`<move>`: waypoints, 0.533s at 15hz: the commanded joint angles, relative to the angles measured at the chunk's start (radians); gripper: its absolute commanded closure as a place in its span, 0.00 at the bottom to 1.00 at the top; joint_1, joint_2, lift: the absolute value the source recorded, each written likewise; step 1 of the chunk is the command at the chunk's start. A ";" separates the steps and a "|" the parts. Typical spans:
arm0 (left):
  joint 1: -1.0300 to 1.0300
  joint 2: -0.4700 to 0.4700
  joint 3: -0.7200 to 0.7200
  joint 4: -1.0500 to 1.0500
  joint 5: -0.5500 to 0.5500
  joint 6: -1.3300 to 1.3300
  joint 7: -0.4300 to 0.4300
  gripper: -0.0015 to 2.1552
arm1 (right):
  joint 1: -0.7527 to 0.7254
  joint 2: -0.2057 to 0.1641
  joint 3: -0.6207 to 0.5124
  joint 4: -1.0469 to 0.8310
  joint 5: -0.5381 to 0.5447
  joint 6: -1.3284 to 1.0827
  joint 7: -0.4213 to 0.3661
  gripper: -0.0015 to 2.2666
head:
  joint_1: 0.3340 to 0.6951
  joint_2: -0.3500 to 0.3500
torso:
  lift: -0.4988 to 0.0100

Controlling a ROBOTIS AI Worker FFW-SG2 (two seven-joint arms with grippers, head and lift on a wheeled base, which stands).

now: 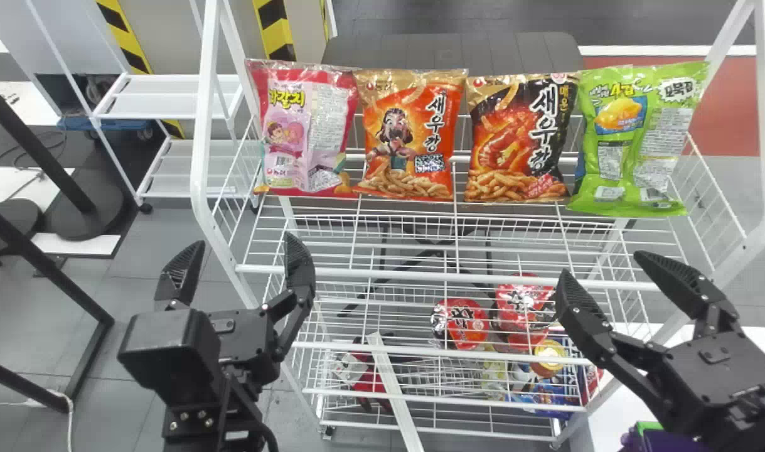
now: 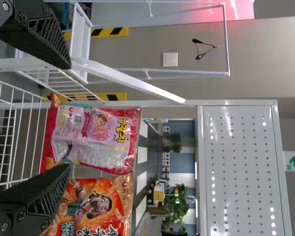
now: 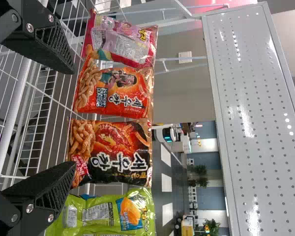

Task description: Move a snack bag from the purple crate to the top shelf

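Four snack bags stand side by side on the top wire shelf [image 1: 351, 270]: a pink bag [image 1: 304, 129], an orange bag [image 1: 410, 135], a black-and-orange bag [image 1: 520, 138] and a green bag [image 1: 636, 138]. My left gripper [image 1: 238, 267] is open and empty in front of the shelf's left end; in the left wrist view the same gripper [image 2: 69, 118] has the pink bag beyond it. At the right end, my right gripper [image 1: 599, 270] is open and empty, and in the right wrist view this gripper [image 3: 73, 118] faces the bags. A purple crate [image 1: 668, 439] peeks out at the lower right, largely cut off.
Red-lidded cups [image 1: 460, 322] and other packs sit on lower wire shelves. White rack posts [image 1: 204, 113] rise at both ends of the shelf. A white table [image 1: 620, 402] is at the lower right, and a black metal frame [image 1: 43, 270] stands on the left.
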 commanded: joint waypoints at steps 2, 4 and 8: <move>0.005 0.000 -0.003 -0.006 -0.005 -0.003 0.000 0.05 | 0.007 0.001 0.001 -0.008 0.000 -0.003 0.002 0.08 | 1.00 0.60 | 0.98; 0.009 0.000 -0.003 -0.007 -0.006 -0.003 0.002 0.05 | 0.008 0.001 0.001 -0.009 0.000 0.000 0.008 0.08 | 1.00 0.60 | 0.98; 0.009 0.000 -0.006 -0.009 -0.008 -0.006 0.002 0.05 | 0.008 0.001 -0.002 -0.009 -0.002 0.000 0.011 0.08 | 1.00 0.60 | 0.98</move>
